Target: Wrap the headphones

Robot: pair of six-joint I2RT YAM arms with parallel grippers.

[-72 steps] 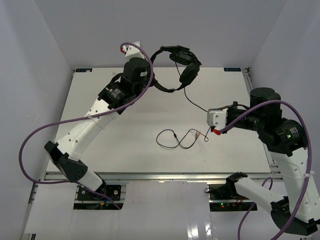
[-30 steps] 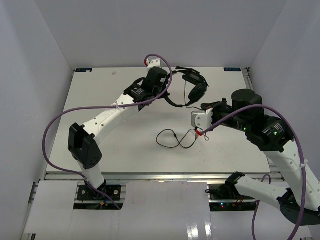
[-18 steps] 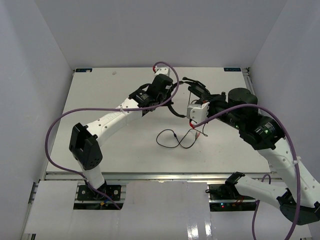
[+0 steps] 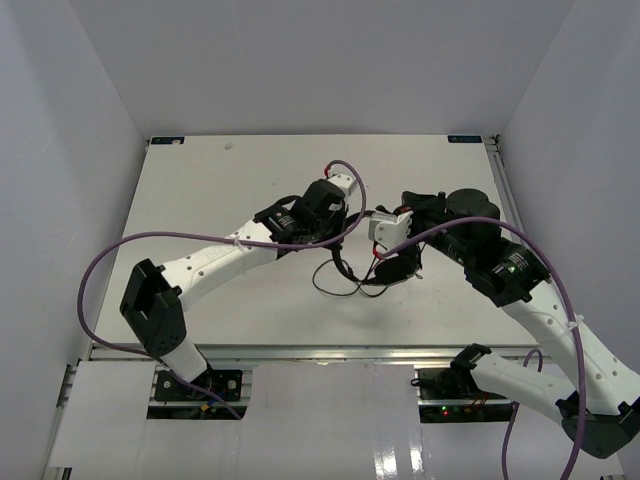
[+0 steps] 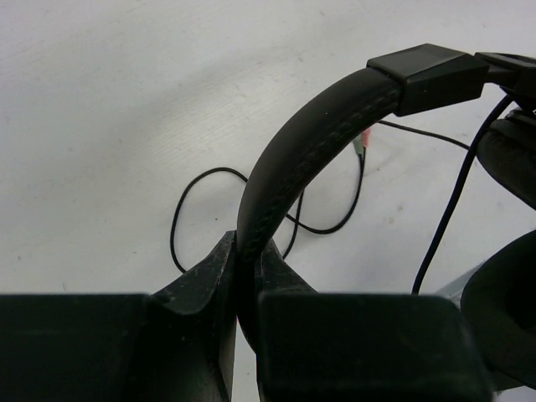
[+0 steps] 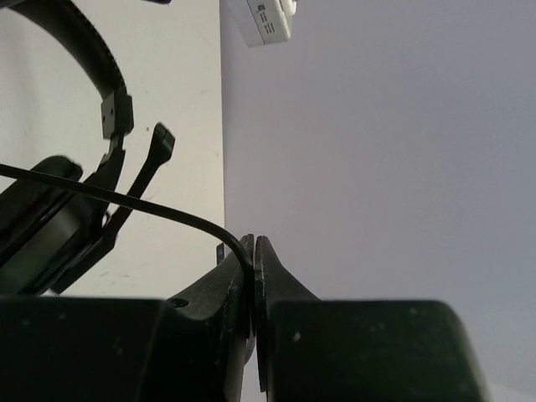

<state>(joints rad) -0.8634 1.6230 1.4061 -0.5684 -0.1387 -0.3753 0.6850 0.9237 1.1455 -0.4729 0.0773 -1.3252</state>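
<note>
The black headphones (image 4: 398, 266) hang low over the middle of the table, between both arms. My left gripper (image 4: 338, 248) is shut on the padded headband (image 5: 310, 142); in the left wrist view (image 5: 247, 247) the band rises from between its fingers, and the earcups (image 5: 511, 159) sit at the right. My right gripper (image 4: 375, 235) is shut on the thin black cord (image 6: 126, 199), which runs left from its fingertips (image 6: 254, 251) past the boom mic (image 6: 146, 163) and an earcup (image 6: 42, 226). The rest of the cord lies in a loop (image 5: 193, 209) on the table, with the pinkish plug (image 5: 360, 144).
The white table (image 4: 200, 190) is walled by grey panels at the left, back and right. Thick purple robot cables (image 4: 110, 260) arc off both arms. A white bracket (image 6: 264, 21) on my left arm shows in the right wrist view.
The left arm has moved from the back of the table toward its middle and lower down, carrying the headphones over the cord loop. The two grippers are now close together.
</note>
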